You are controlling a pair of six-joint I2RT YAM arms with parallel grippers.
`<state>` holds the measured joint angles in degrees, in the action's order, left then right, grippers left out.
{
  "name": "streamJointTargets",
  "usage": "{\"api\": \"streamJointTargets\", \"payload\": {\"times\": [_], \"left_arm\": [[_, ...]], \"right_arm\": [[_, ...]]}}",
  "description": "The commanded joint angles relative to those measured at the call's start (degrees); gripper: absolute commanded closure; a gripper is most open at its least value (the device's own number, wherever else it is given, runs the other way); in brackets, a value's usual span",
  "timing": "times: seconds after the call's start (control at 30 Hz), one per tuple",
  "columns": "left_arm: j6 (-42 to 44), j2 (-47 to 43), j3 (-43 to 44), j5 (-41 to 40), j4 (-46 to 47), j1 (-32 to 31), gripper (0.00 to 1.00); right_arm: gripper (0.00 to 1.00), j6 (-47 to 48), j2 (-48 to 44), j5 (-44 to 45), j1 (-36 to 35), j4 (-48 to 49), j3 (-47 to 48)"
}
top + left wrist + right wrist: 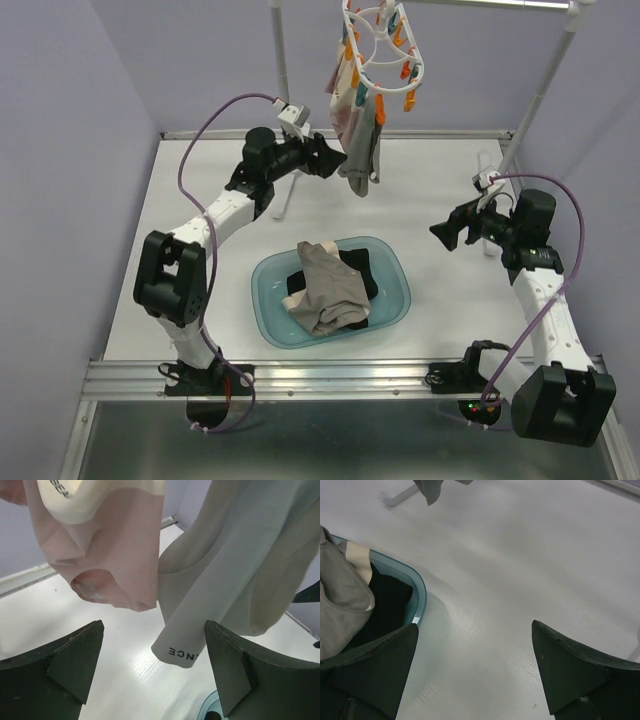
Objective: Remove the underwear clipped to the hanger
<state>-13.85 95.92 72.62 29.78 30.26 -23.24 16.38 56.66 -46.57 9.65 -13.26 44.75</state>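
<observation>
L wrist cam alone shows pale pink garment point(110, 555) and grey garment point(240, 570) hanging just beyond wide-open, empty left jaws; top cam alone shows both clipped to hanger point(383, 45), with beige piece point(325, 285) and black piece point(362, 272) in teal basin point(268, 290); R wrist cam: right jaws wide, empty, basin at their left on white table point(520, 555).

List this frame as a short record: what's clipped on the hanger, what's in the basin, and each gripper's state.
on hanger: grey garment, pale pink garment
in basin: beige-taupe garment on top of black garment
left gripper: jaws open, beside the hanging grey garment, gripping nothing
right gripper: jaws open, empty, above the table right of the basin
</observation>
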Motion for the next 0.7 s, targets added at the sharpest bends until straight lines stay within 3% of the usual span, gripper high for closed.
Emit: {"api": "streamJointTargets", "payload": {"times": [0.0, 0.2, 0.27, 0.37, 0.47, 0.5, 0.53, 0.6, 0.67], "left_arm": [[-0.8, 2.7, 5.7, 3.0, 6.1, -0.8, 0.07], [-1.3, 6.6, 8.1, 5.3, 7.8, -2.9, 0.13], [-1.8, 7.2, 8.2, 6.5, 8.8, -3.6, 0.20], [-2.6, 7.9, 8.4, 8.9, 10.6, -4.3, 0.37], [-3.6, 8.2, 8.2, 11.3, 12.4, -5.0, 0.63], [-3.6, 8.1, 8.1, 11.4, 12.9, -5.7, 0.87], [-3.4, 7.8, 7.8, 11.4, 13.2, -6.0, 0.93], [-2.6, 7.4, 7.2, 11.4, 13.3, -6.7, 1.00], [-2.1, 6.8, 7.0, 11.4, 13.5, -8.0, 1.00]], "right_arm": [[0.00, 0.8, -0.1, -0.8, -0.2, 1.9, -0.8], [0.00, 0.7, -0.1, -0.5, -0.2, 1.9, -0.9], [0.00, 0.7, 0.0, -0.5, -0.2, 1.9, -0.8], [0.00, 0.6, -0.1, -0.4, -0.2, 1.9, -0.7], [0.00, 0.4, -0.1, -0.2, -0.2, 1.9, -0.7], [0.00, 0.4, -0.1, 0.0, -0.2, 1.9, -0.7], [0.00, 0.3, -0.1, 0.1, -0.2, 1.9, -0.7], [0.00, 0.3, 0.0, 0.2, -0.2, 1.9, -0.6], [0.00, 0.1, 0.0, 0.3, -0.2, 1.9, -0.6]]}}
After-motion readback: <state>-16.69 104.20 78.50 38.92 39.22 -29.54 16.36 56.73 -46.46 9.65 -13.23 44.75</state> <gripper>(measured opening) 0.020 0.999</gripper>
